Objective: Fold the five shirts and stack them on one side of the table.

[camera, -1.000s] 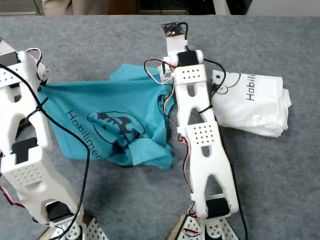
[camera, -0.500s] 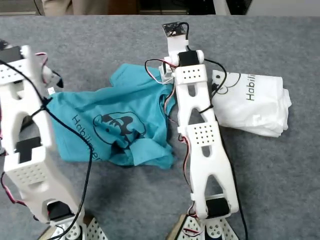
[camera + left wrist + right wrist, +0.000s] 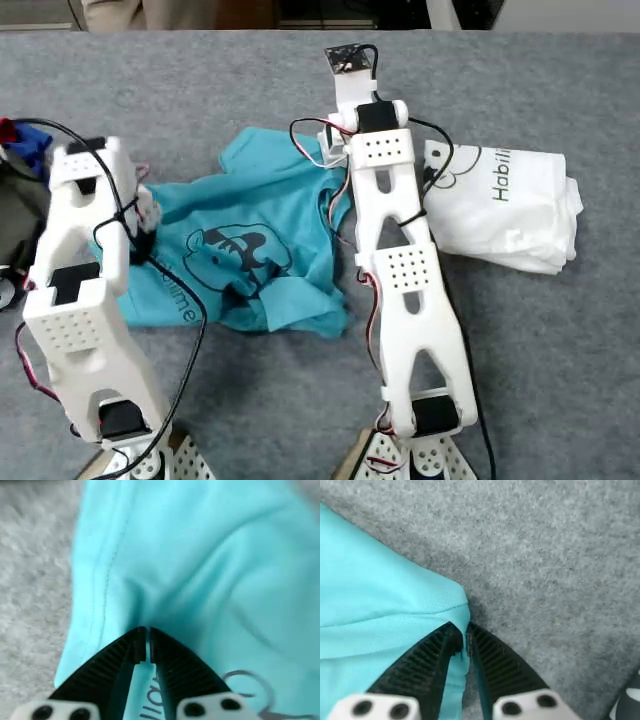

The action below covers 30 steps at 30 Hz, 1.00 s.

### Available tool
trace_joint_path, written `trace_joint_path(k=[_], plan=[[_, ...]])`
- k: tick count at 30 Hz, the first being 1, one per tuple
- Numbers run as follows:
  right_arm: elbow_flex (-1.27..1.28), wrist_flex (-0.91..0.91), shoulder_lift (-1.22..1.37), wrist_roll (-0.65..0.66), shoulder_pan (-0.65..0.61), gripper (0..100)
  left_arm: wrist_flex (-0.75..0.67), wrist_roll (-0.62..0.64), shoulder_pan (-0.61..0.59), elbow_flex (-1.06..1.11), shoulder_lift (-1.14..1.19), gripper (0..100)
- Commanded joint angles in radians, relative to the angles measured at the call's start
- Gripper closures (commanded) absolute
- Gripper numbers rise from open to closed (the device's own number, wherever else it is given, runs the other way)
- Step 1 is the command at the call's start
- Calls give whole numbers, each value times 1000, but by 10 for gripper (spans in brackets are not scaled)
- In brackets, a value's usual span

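Note:
A teal shirt (image 3: 250,255) with a dark print lies rumpled on the grey table between the two arms. My left gripper (image 3: 143,644) is shut on the shirt's left edge (image 3: 165,570) beside the left arm (image 3: 85,230). My right gripper (image 3: 465,639) is shut on a corner of the teal shirt (image 3: 380,600) at its right side, under the right arm (image 3: 385,175). A folded white shirt (image 3: 510,205) lies at the right of the table.
Grey carpet-like table surface (image 3: 560,350) lies open at the front right and along the back. Red and blue items (image 3: 20,140) and dark cables sit at the far left edge.
The left arm has carried the shirt's left edge to the right and toward the front. The right arm and white shirt have stayed still.

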Motion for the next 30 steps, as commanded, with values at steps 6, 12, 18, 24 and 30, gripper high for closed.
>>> trace_joint_path(k=[6, 12, 18, 24, 30], plan=[[-44, -21, -4, 11, 4, 994, -37, -264, 107, 279, -188, 980], [-44, -21, -4, 11, 4, 994, -183, -425, 143, 583, -343, 980], [-44, -21, -4, 11, 4, 994, -161, -497, 141, 694, -576, 980], [-44, -21, -4, 11, 4, 994, -63, -532, 97, 591, -808, 976], [-44, -21, -4, 11, 4, 994, -101, -305, -60, 342, -797, 959]])
